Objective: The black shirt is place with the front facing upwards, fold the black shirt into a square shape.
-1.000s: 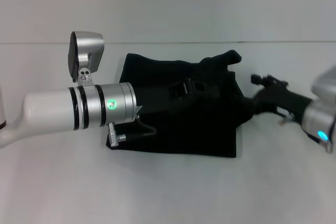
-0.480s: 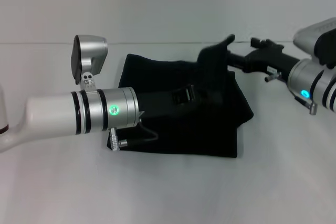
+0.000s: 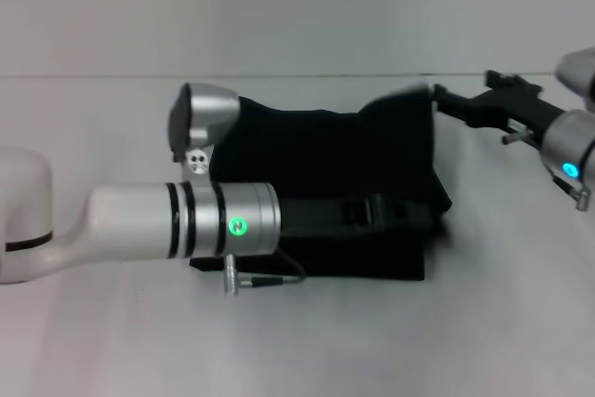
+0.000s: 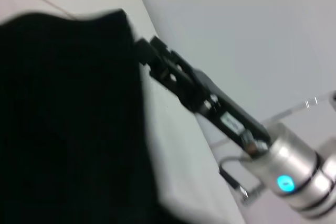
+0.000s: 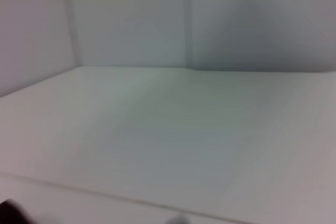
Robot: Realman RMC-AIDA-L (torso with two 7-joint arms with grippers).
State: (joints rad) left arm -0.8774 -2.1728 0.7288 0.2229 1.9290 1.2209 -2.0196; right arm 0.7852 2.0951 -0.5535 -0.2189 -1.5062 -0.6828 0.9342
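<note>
The black shirt (image 3: 316, 160) lies folded into a rough rectangle in the middle of the white table, with no print showing. My left arm reaches in from the left, and its gripper (image 3: 414, 214) lies low over the shirt's near right part, black against black cloth. My right gripper (image 3: 437, 97) is at the shirt's far right corner, open beside the raised edge of the cloth. The left wrist view shows the shirt (image 4: 63, 119) with the right gripper (image 4: 140, 51) open beside its edge. The right wrist view shows only table and wall.
The white table (image 3: 297, 341) stretches around the shirt on all sides, and a pale wall (image 3: 297, 6) stands behind it. My left arm's silver wrist (image 3: 223, 225), with a small cable, covers the shirt's near left edge.
The left arm has slid to the right across the shirt. The right gripper rose from the shirt's right side to its far corner. The shirt's right side now looks straighter.
</note>
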